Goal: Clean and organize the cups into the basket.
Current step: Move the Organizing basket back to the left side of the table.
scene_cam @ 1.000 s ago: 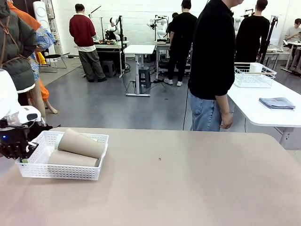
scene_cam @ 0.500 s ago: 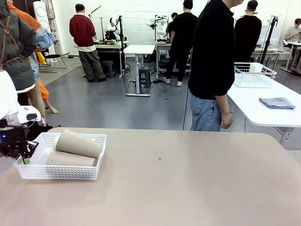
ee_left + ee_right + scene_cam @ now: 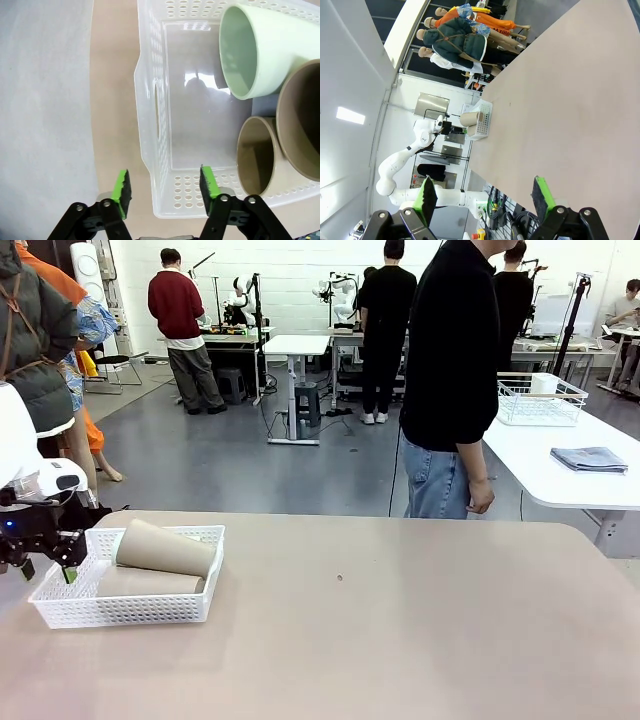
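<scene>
Our left hand (image 3: pixel 162 186) is hanging just over the short end of the basket (image 3: pixel 150 125), its green pads standing apart with nothing between them: one pad (image 3: pixel 121 186) is sitting outside the end wall, over the bench (image 3: pixel 110 75), the other (image 3: pixel 207 182) over the corner inside. In the front view this hand (image 3: pixel 45 550) is sitting at the basket's nine o'clock end, wrist tipped downward, the white arm coming in from the picture's left edge.

Inside the basket we are seeing the cups lying on their sides, mouths toward our hand: the green cup (image 3: pixel 255 50) at one o'clock from the hand, one brown cup (image 3: pixel 260 155) at three o'clock and a second brown cup (image 3: pixel 305 125) stacked partly over it. From the front, the upper brown cup (image 3: pixel 165 548) is resting across the lower one (image 3: pixel 150 583).

We are judging that the loading is done and the step in hand is letting go of the basket end. The next move is calling for a straight lift clear of the rim, so that the inner pad is not catching the lattice.

Our right hand (image 3: pixel 482 197) is waiting wide and empty, well away over the bare bench.
</scene>
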### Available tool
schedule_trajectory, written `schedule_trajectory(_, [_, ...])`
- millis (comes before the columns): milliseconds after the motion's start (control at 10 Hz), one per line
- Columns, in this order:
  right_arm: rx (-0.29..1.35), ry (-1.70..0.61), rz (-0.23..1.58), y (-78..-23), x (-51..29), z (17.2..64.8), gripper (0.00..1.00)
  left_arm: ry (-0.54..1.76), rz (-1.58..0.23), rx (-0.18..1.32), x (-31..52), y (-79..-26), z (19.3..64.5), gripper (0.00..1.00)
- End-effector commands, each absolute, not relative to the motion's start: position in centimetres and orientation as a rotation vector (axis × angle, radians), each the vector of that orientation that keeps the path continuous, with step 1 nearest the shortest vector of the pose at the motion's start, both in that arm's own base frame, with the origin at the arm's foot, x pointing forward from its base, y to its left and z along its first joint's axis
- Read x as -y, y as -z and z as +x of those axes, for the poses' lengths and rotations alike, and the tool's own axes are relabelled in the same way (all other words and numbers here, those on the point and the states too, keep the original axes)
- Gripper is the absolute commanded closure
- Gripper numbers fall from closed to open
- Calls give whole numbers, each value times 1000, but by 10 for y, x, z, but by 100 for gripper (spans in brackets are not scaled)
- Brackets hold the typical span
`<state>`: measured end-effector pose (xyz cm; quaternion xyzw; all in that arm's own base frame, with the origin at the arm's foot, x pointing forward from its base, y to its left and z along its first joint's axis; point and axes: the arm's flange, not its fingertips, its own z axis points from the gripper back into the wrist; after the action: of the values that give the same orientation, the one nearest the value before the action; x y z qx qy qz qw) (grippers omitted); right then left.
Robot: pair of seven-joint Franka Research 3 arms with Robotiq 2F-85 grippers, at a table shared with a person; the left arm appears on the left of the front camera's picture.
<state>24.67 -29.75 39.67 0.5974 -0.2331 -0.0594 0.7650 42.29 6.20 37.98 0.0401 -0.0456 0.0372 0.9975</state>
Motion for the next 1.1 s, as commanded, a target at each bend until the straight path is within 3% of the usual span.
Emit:
schedule_trajectory(0, [507, 129, 1295, -397, 297, 248, 0, -50, 75, 107, -64, -381, 423, 0])
schedule_trajectory(400, [507, 129, 1295, -397, 297, 248, 0, -110, 57, 170, -67, -414, 412, 0])
schedule_trajectory(600, [507, 129, 1295, -397, 297, 248, 0, -99, 81, 293, -63, -458, 368, 0])
schedule_trajectory(1000, [507, 129, 1295, -397, 297, 248, 0, -10, 81, 350, -56, -476, 277, 0])
